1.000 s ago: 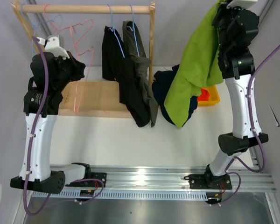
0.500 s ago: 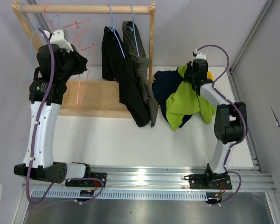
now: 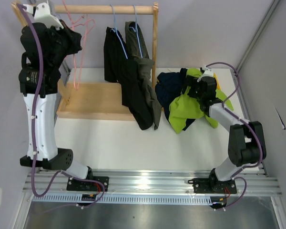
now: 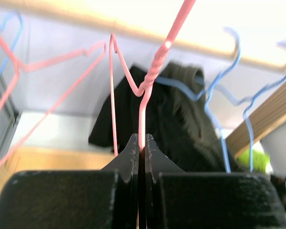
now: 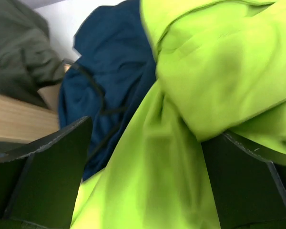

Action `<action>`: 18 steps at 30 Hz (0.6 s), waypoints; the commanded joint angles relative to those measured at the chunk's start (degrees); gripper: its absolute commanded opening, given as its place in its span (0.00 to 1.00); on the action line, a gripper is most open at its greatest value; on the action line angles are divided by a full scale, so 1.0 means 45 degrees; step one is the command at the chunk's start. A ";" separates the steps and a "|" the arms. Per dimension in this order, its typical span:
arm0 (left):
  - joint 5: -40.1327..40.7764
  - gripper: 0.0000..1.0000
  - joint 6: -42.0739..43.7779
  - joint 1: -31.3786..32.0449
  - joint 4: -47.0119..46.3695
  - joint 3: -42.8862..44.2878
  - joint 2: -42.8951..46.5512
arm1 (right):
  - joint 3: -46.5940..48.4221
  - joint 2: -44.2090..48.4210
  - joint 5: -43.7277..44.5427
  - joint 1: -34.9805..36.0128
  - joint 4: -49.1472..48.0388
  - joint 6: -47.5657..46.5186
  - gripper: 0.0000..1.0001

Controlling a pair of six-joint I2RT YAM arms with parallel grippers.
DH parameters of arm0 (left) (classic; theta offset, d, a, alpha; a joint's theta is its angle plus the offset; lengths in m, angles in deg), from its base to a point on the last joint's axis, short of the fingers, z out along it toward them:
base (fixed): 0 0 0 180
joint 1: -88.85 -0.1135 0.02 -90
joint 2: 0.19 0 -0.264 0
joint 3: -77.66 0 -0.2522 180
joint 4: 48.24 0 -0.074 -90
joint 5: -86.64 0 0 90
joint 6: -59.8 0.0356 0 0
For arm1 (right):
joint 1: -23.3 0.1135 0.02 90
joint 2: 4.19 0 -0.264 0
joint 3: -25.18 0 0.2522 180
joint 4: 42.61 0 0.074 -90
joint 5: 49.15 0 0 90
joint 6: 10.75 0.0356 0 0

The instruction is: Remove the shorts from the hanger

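Note:
The lime green shorts (image 3: 188, 109) lie crumpled on the table at the right, partly over the navy blue shorts (image 3: 168, 86). My right gripper (image 3: 189, 88) hovers low over this pile. In the right wrist view my right gripper (image 5: 152, 143) stands wide open, with lime green shorts (image 5: 205, 71) loose between its fingers and navy blue shorts (image 5: 109, 71) to the left. Black shorts (image 3: 115, 62) and olive-grey shorts (image 3: 145, 71) hang from blue hangers (image 3: 113, 19) on the wooden rod (image 3: 93, 8). My left gripper (image 4: 142, 141) is shut on a bare pink hanger (image 4: 152, 76), held high beside the rod's left end.
The wooden rack has a flat base board (image 3: 95, 100) and an upright post (image 3: 155, 43) between the hanging shorts and the pile. Another pink hanger (image 4: 62, 55) and a blue one (image 4: 5, 33) hang left of the held one. A metal frame rail (image 3: 250, 62) runs along the right.
My right arm came down from high with the lime green shorts, laid them on the navy pair and opened its jaws. My left arm lifted the pink hanger up toward the rod.

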 commanded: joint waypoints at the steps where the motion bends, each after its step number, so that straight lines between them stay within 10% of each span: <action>1: -0.0060 0.00 0.0140 0.0049 0.0241 0.1591 -0.1151 | -0.0958 0.2100 0.0405 0.0508 -0.0412 0.0171 0.99; 18: 0.0408 0.00 0.0005 -0.0107 -0.0442 0.2088 -0.3111 | -0.3188 1.2471 0.2220 0.3279 0.4448 -0.0024 0.99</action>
